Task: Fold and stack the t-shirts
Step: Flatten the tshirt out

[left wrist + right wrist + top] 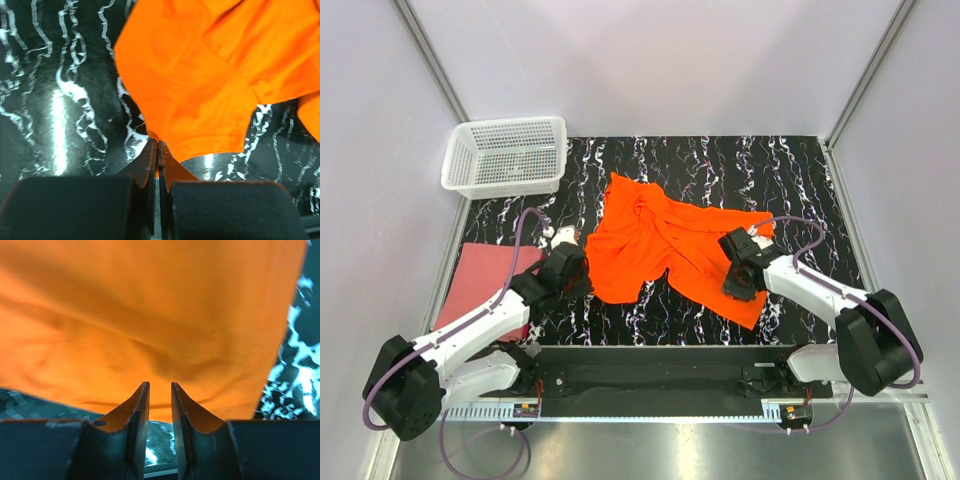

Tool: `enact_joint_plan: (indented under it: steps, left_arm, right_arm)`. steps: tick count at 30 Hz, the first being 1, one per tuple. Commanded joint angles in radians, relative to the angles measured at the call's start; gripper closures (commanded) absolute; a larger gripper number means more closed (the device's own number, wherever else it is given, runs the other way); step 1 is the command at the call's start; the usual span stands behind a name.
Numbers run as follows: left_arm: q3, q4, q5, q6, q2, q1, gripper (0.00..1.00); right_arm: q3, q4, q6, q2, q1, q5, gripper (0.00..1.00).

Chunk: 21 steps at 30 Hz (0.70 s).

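Observation:
The orange t-shirt (655, 240) lies crumpled and partly spread on the black marbled table. My left gripper (576, 262) is at its left edge. In the left wrist view the left gripper (157, 144) is shut, pinching the edge of the orange t-shirt (210, 75). My right gripper (736, 272) is on the shirt's lower right part. In the right wrist view the right gripper (159, 385) has its jaws a little apart, with the orange t-shirt (150, 315) lying beneath the tips. The pink-red t-shirt (480, 285) lies flat at the left edge, partly under my left arm.
A white mesh basket (507, 155) stands at the table's far left corner. Pale walls enclose the table on three sides. Bare marbled table (760, 165) shows behind the shirt and at the front between the arms.

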Motion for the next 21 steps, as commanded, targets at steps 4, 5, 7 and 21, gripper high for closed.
enact_joint_plan:
  steps: [4, 5, 7, 21]
  left_arm:
    - [0.037, 0.075, 0.074, 0.025, -0.012, -0.003, 1.0]
    - [0.031, 0.078, 0.076, 0.023, -0.021, -0.003, 1.0]
    - [0.03, 0.078, 0.082, 0.026, -0.024, -0.002, 1.0]
    - [0.014, 0.043, 0.108, 0.023, -0.112, 0.001, 1.0]
  right_arm:
    - [-0.014, 0.064, 0.022, 0.054, -0.016, 0.041, 0.7]
    - [0.0, 0.133, 0.003, 0.086, -0.016, 0.049, 0.7]
    - [0.038, 0.161, -0.031, 0.137, -0.014, 0.073, 0.69]
    - [0.409, 0.016, -0.175, 0.424, -0.035, 0.187, 0.67]
